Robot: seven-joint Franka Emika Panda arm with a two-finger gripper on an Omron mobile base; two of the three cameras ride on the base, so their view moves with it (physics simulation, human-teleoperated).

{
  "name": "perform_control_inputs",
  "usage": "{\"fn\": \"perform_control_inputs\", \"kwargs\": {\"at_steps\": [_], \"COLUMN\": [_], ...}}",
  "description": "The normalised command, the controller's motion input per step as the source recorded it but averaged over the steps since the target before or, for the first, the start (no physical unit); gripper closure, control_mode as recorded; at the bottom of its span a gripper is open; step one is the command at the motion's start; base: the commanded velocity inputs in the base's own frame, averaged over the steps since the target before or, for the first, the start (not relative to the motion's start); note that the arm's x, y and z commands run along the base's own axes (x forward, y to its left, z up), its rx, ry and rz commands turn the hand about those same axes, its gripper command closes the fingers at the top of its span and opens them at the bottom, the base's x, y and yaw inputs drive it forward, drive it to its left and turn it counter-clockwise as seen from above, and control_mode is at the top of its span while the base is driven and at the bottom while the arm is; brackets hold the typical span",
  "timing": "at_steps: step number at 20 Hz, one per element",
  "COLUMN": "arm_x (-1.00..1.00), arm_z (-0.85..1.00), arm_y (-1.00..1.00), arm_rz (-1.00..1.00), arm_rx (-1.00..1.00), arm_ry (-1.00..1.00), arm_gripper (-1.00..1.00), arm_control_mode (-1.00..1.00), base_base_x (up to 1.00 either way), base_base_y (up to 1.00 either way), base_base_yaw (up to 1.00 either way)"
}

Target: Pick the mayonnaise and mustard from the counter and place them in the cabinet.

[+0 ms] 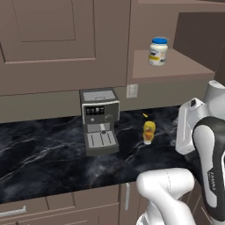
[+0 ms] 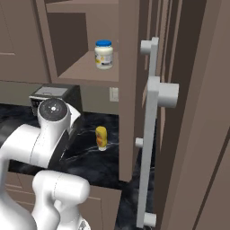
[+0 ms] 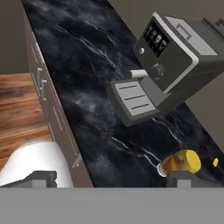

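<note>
Wide-open, empty pincer (image 3: pixel 111 177) hovers over veined black marble tabletop (image 3: pixel 87 87); slim yellow mustard (image 3: pixel 180 162) stands beside its tip.

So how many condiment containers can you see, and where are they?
2. The short white blue-lidded mayonnaise jar stands on the tan shelf of the open brown wall cabinet. The slim yellow mustard bottle stands on the black marble-look counter, right of the grey coffee machine.
</note>
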Motion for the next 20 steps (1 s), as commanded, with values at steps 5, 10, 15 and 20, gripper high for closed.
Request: {"fn": "perform_control_inputs", "kwargs": {"at_steps": [5, 10, 15, 20], "arm_x": [0.0, 0.0, 0.0, 0.06], "arm_z": [-0.36, -0.51, -0.47, -0.25], "arm_y": [0.0, 0.0, 0.0, 0.0], "arm_rz": [0.0, -0.03, -0.12, -0.2], "arm_rx": [-0.06, -0.06, -0.06, -0.04], "arm_ry": [-0.05, -0.06, -0.08, -0.07], "arm_gripper": [-1.0, -1.0, -1.0, -1.0], "arm_control_mode": [-1.0, -1.0, -1.0, -1.0], "base_base_x": [0.0, 0.0, 0.0, 0.0], "base_base_y": [0.0, 0.0, 0.0, 0.0], "base_base_yaw": [0.0, 0.0, 0.0, 0.0]}}
